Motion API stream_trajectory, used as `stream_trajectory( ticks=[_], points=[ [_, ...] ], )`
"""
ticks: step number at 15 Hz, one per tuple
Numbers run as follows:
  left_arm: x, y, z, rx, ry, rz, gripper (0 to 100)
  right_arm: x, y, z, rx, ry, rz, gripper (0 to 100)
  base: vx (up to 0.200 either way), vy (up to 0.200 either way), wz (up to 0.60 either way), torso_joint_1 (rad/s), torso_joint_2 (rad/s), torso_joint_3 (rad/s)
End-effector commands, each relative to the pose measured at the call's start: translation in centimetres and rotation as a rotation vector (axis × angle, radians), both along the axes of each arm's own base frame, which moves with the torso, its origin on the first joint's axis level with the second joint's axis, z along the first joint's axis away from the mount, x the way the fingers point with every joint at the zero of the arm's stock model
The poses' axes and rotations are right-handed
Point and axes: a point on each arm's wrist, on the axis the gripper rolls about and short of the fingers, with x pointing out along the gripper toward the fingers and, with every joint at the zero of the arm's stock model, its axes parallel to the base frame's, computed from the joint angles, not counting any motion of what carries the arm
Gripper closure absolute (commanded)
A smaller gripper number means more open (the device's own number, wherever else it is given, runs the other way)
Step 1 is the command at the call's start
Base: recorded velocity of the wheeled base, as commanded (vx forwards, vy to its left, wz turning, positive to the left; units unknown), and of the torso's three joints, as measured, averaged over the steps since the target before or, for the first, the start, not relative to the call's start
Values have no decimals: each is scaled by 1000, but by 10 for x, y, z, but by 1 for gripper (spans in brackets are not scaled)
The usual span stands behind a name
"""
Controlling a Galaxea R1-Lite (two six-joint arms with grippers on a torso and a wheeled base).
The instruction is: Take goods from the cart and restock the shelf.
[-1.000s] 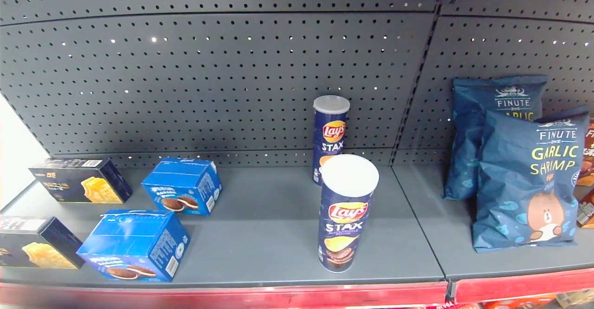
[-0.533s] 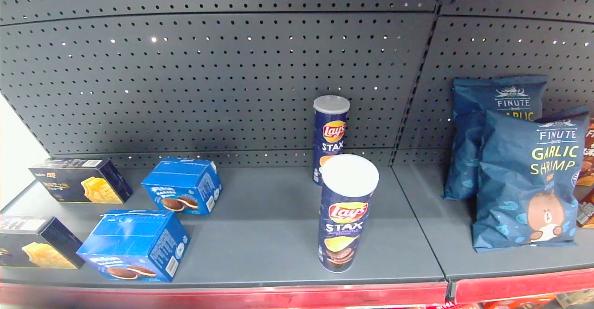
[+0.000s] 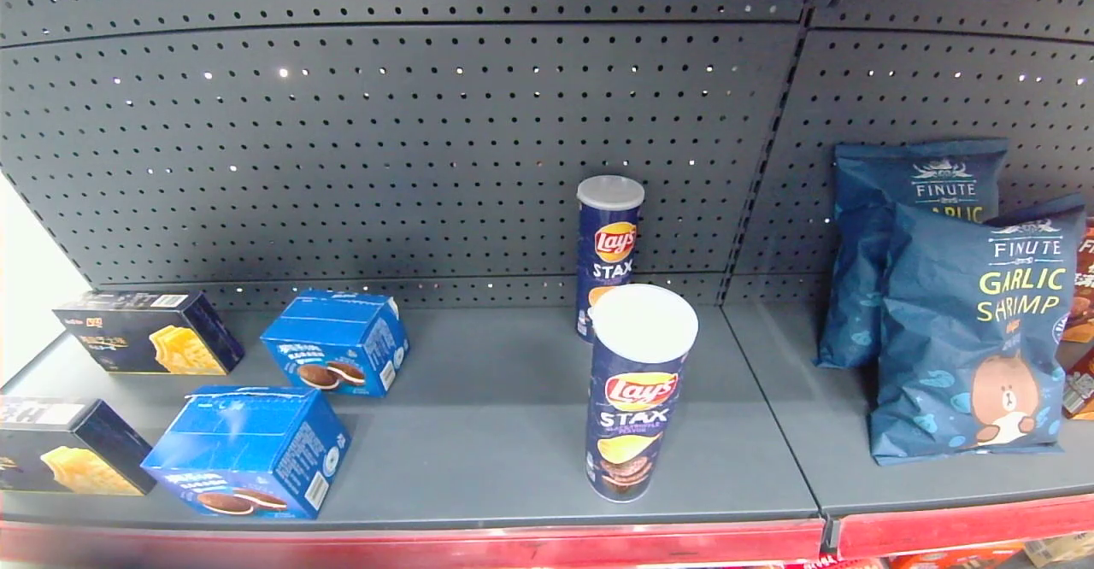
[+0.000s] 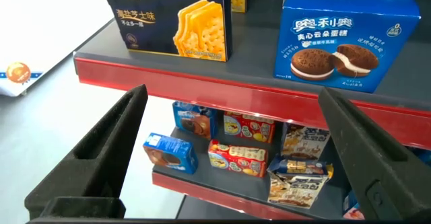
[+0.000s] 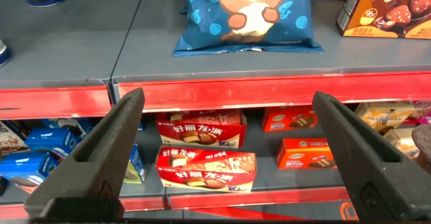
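The shelf point(image 3: 479, 398) is a dark grey deck with a red front lip and a perforated back panel. Two dark cracker boxes point(image 3: 149, 332) sit at its left end, one near the lip and one farther back. Just to their right are two blue sandwich-cookie boxes point(image 3: 248, 454), also one behind the other. Right of centre, a near chip can point(image 3: 637, 398) stands upright with a far chip can point(image 3: 607, 253) upright behind it by the back panel. On the right section, two blue snack bags point(image 3: 974, 338) lean upright, the near one overlapping the far one. The left gripper point(image 4: 230, 96) hangs in front of the red lip at the left end, level with it, its fingers spread wide and empty. The right gripper point(image 5: 227, 96) hangs before the lip below the near bag, its fingers likewise wide apart and holding nothing.
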Motion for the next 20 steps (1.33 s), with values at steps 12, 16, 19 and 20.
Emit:
stream_trajectory(
  ticks=[12,16,19,20],
  points=[
    [0,0,0,-7,-2,6,0,0,0,0,0,1,0,0,0,-17,0,1,1,0],
    [0,0,0,-12,-5,6,0,0,0,0,-2,3,0,0,0,-150,0,-1,-1,1],
    [0,0,0,-14,-6,7,0,0,0,0,-2,3,8,0,0,0,0,0,0,0],
    [0,0,0,-12,-5,6,0,0,0,0,-2,1,8,0,0,0,0,0,0,0]
  ],
)
